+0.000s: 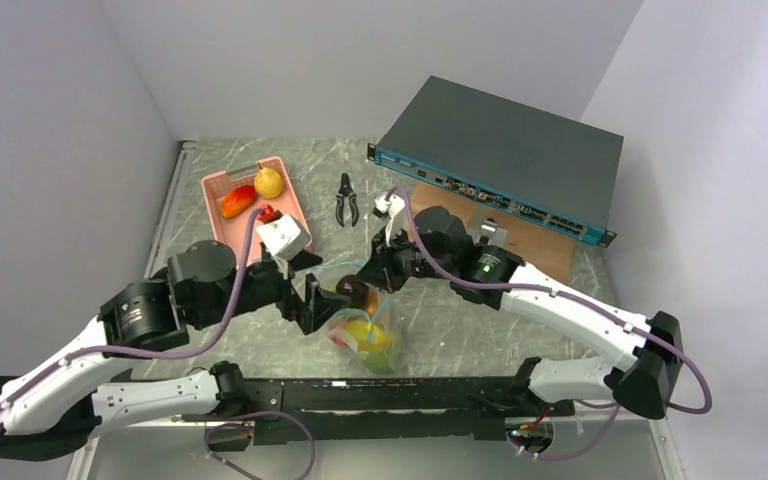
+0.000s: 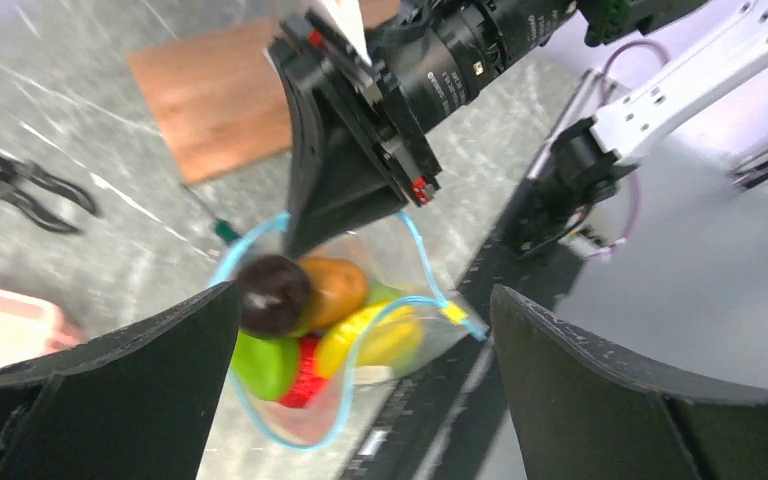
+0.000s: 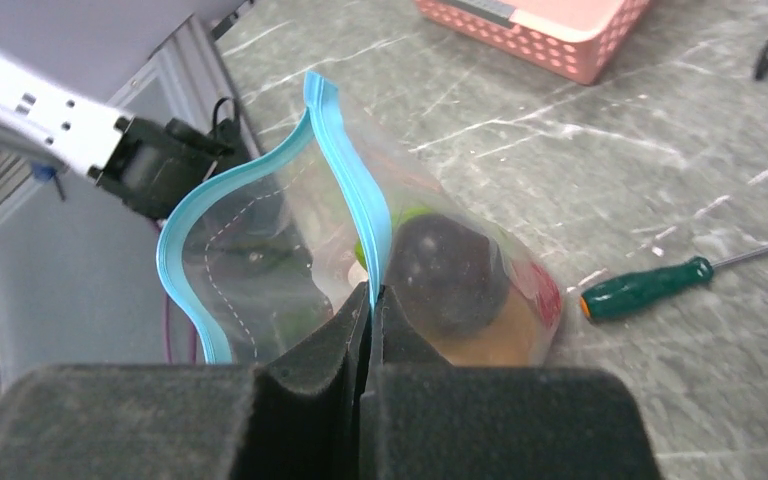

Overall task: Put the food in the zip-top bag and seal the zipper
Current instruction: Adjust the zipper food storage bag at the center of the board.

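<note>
Teal zipper [image 3: 358,205] sits pinched in the right claw [image 3: 372,295], wrist view only; left claw [image 2: 360,300] gapes.

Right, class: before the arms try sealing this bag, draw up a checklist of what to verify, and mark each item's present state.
1. right gripper clamped on the zipper edge: ok.
2. left gripper open and free to pinch: ok.
3. zip-top bag mouth shut: not ok, it gapes wide.
4. All food bagged: not ok; several pieces sit inside, but at least two lie in the pink basket.
5. dark piece clear of the zipper line: cannot tell; it sits high near the mouth.
</note>
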